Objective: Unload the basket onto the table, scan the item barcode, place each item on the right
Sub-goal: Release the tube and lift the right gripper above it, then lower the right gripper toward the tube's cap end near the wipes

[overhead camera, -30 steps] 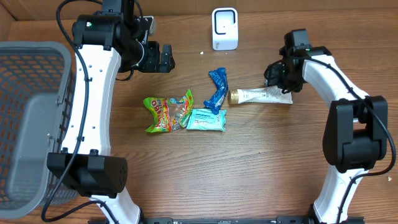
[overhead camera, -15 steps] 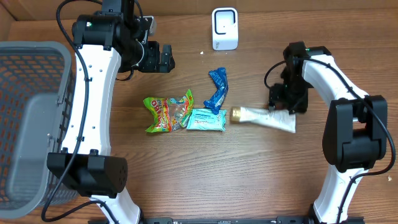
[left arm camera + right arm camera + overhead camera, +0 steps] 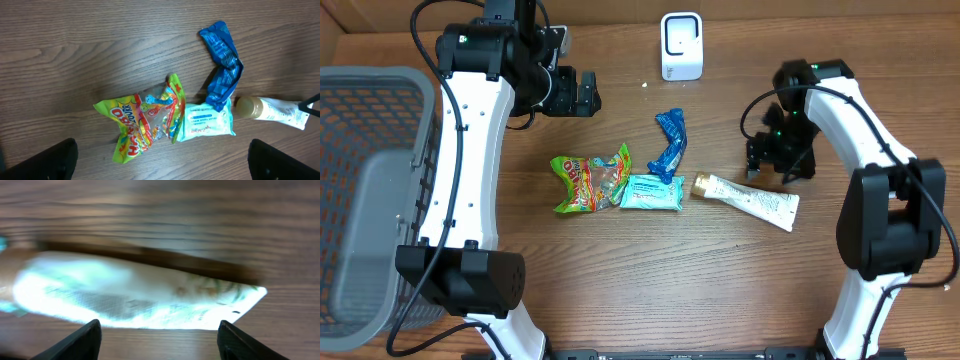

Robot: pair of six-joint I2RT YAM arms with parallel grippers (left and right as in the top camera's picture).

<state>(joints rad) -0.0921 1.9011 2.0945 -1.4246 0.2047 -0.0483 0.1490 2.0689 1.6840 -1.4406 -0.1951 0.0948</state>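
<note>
Tube shifted toward the tabletop's near edge, now lying flat right of centre, released by the right gripper, whose jaws stand spread above it, probably to regrip it for the scanner.

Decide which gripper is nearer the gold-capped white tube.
Right. The right gripper hovers close to the tube; the left gripper is far off, past the green snack bag.

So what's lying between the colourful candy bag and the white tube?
A pale green packet lies there, right against the candy bag and close to the tube. The left wrist view shows it best.
</note>
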